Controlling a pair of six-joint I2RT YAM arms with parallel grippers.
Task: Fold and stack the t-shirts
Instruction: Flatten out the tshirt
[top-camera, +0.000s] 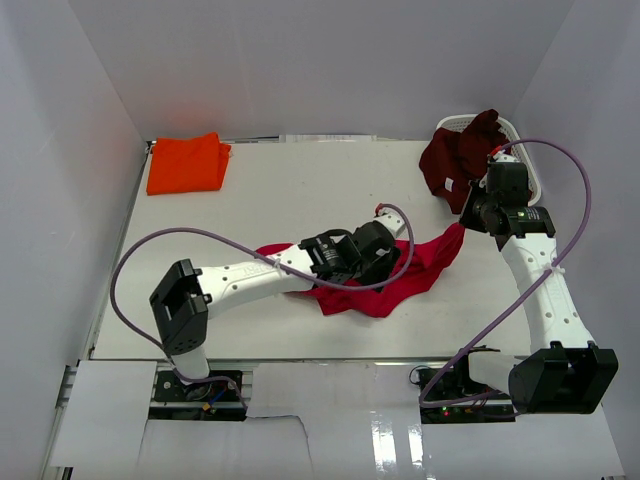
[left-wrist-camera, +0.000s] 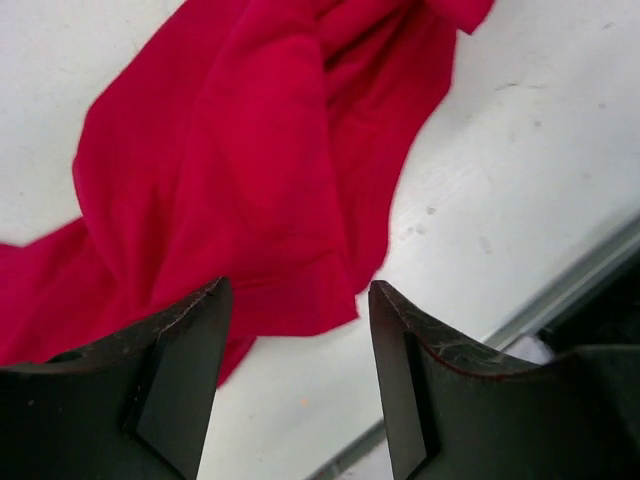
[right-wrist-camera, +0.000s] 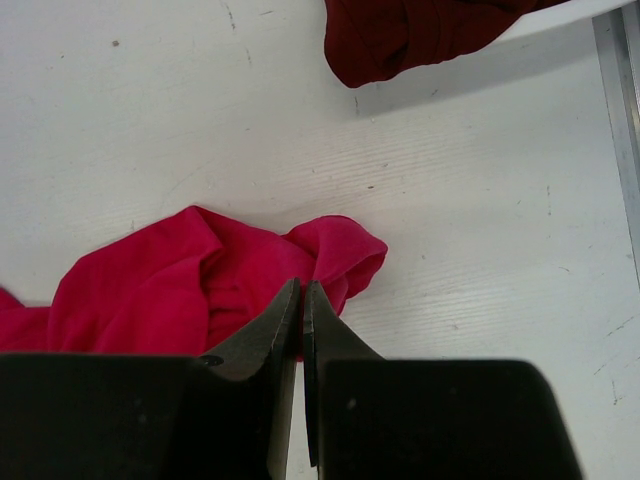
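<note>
Risk noted: the crimson t-shirt (top-camera: 400, 285) lies bunched on the surface (top-camera: 300, 190), so the left gripper (left-wrist-camera: 300, 295), fingers apart, may pinch several layers, while the right gripper (right-wrist-camera: 301, 288), fingers together, holds a corner of the shirt.

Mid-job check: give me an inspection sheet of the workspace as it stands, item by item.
Surface: white table, lightly scuffed.
Job's things: orange t-shirt folded at the far left corner; red t-shirt crumpled mid-table; maroon t-shirt hanging out of the basket, far right.
Clutter: white basket; nothing else seen.
Grippers: left gripper open over the red t-shirt, holding nothing; right gripper shut at that shirt's right corner, holding it.
Cables: purple left cable crosses over the red t-shirt; purple right cable loops out toward the wall.
Surroundings: white walls on three sides.
</note>
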